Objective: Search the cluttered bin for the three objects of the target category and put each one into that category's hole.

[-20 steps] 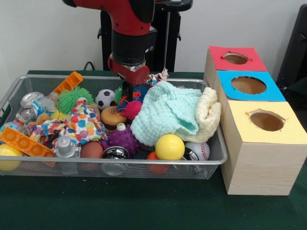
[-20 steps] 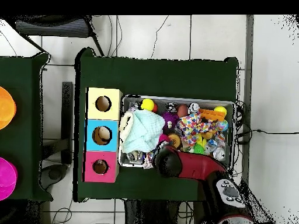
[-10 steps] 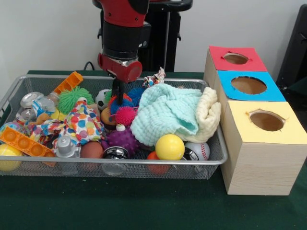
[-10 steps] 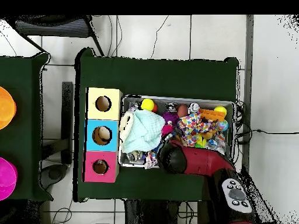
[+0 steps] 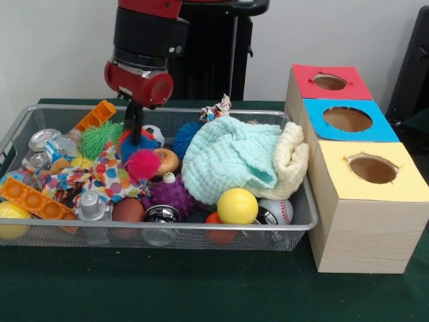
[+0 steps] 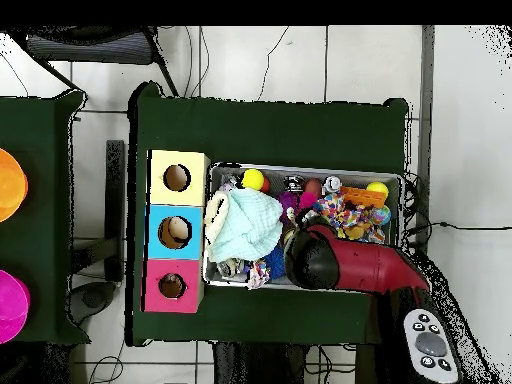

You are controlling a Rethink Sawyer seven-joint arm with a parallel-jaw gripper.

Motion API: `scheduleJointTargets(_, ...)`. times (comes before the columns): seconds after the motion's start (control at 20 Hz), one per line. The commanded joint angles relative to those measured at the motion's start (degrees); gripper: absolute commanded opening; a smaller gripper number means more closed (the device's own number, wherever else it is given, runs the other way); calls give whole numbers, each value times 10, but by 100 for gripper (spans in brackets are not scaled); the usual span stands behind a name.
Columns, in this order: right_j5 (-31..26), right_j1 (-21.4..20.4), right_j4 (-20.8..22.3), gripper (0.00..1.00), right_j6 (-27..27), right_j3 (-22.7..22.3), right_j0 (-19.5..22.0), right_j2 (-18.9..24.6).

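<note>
My gripper hangs over the left middle of the wire bin, shut on a spiky toy with a blue top and a pink tuft below. The toy dangles just above a polka-dot cloth. Around it lie a green spiky ball, a blue spiky ball, a purple spiky ball and a small soccer ball. The three-hole box stands right of the bin: red hole, blue hole, yellow hole. In the overhead view the arm hides the gripper.
A mint cloth and a cream cloth fill the bin's right half. A yellow ball, a baseball and an orange pop toy lie along the front. Two bright bowls sit on a side table.
The gripper has moved left across the bin, from beside the mint cloth to over the polka-dot cloth. The blue and pink spiky toy has travelled with it.
</note>
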State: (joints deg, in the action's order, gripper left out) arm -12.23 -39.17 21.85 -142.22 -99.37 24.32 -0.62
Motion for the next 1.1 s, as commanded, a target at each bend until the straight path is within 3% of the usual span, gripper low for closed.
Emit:
scheduleJointTargets(0.05, -102, -52, 33, 0, 106, 72, 0, 41)
scheduleJointTargets(0.3, -194, -97, 22, 0, 119, 72, -17, 27)
scheduleJointTargets(0.5, -237, -116, 2, 0, 105, 54, -14, 41)
scheduleJointTargets(0.9, -195, -105, -40, 0, 39, -14, -1, 81)
scheduleJointTargets(1.1, -162, -92, -48, 0, 34, -30, 10, 95)
